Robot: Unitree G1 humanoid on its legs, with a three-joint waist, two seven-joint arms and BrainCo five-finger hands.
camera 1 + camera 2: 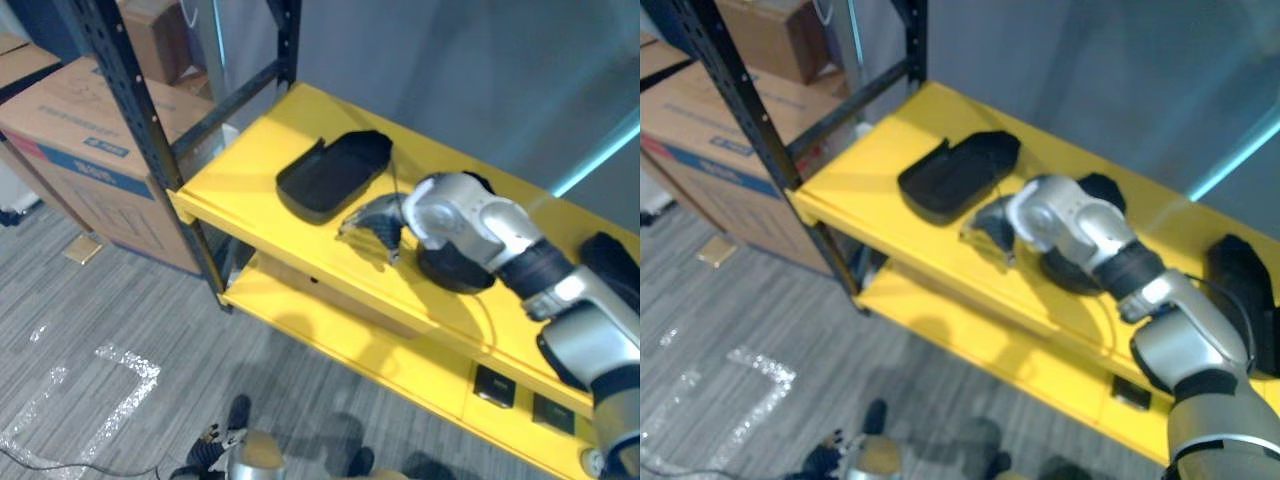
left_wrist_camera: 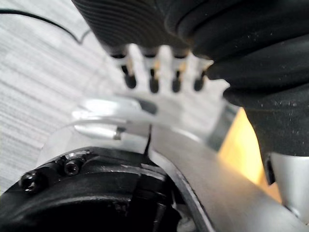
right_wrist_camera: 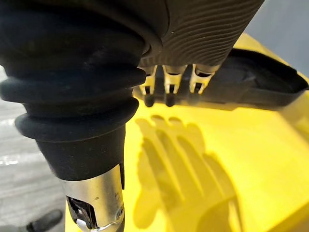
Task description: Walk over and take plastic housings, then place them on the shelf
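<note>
Up on the top yellow shelf the right hand hovers with its fingers straight and spread, palm down, holding nothing. A long black plastic housing lies on the shelf just to the far left of that hand, hollow side up. Its near edge is right by the fingertips, but I cannot tell whether they touch it.

A second housing, rounder and dark, sits on the shelf beneath the wrist, partly covered by the arm. A third housing lies well off to the right on the same level.

From the head views you take in the whole rack: the lower shelf below and the cardboard boxes standing to the left of the frame. The right wrist view gives the close look instead, with the first housing's raised wall just past the fingers and bare yellow board under the palm.

The left hand shows in its own wrist view, fingers loose and empty, above the grey floor.
</note>
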